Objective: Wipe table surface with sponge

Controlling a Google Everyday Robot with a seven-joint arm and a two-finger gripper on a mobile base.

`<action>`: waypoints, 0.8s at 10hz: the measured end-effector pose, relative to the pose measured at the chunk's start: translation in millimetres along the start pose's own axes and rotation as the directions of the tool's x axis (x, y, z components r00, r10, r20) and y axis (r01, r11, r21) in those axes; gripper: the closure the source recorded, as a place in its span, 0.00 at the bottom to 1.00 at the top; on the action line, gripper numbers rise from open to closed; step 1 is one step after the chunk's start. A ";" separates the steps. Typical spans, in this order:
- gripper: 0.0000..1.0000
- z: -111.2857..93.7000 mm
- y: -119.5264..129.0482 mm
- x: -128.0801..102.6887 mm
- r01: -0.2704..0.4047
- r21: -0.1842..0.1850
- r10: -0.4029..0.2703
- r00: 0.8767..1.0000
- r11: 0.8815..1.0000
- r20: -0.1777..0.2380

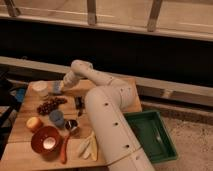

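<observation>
The table surface (125,92) is a light-brown plank top at the left of the camera view. The sponge (56,88), a small blue-grey block, sits low on the table's far left part, next to a white round container (40,89). My gripper (62,88) is at the end of the white arm that reaches left across the table's back. It is shut on the sponge and holds it down at the table surface.
On the table are dark grapes (50,106), a blue cup (56,118), a small dark cup (71,125), a yellow fruit (34,123), an orange bowl (46,141), a carrot (64,150) and banana pieces (87,147). A green tray (167,145) stands to the right.
</observation>
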 end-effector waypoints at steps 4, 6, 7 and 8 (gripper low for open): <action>1.00 -6.0 3.0 -3.2 0.014 0.019 -0.014 1.000 1.000 0.012; 1.00 -27.3 13.9 -8.6 0.035 0.058 -0.037 0.999 0.998 0.037; 1.00 -40.3 20.0 -11.0 0.043 0.075 -0.047 0.998 0.996 0.052; 1.00 -49.3 23.2 -11.7 0.047 0.087 -0.052 0.997 0.995 0.063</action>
